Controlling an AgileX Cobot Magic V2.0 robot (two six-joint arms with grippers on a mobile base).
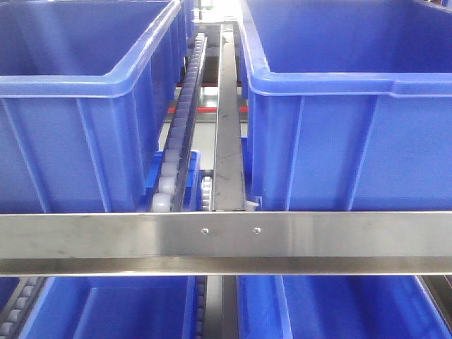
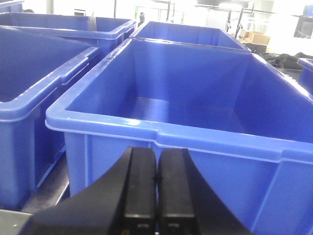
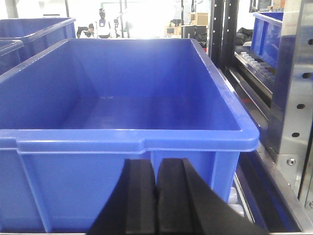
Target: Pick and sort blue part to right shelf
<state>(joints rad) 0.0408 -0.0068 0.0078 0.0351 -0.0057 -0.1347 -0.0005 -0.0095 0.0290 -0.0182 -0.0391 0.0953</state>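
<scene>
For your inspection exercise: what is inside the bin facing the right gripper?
The bin shows only bare floor and walls. The near wall hides the front floor strip. The right gripper is shut.

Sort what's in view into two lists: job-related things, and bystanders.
Job:
right shelf, its blue bins
left gripper, shut, empty
right gripper, shut, empty
The blue part is not in view.

Bystanders:
cardboard boxes
people in the background

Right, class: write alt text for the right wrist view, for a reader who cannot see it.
A large open blue bin fills the view, nothing visible inside. The right gripper sits below its front rim, black fingers pressed together. A steel rack post stands to the right.
</scene>
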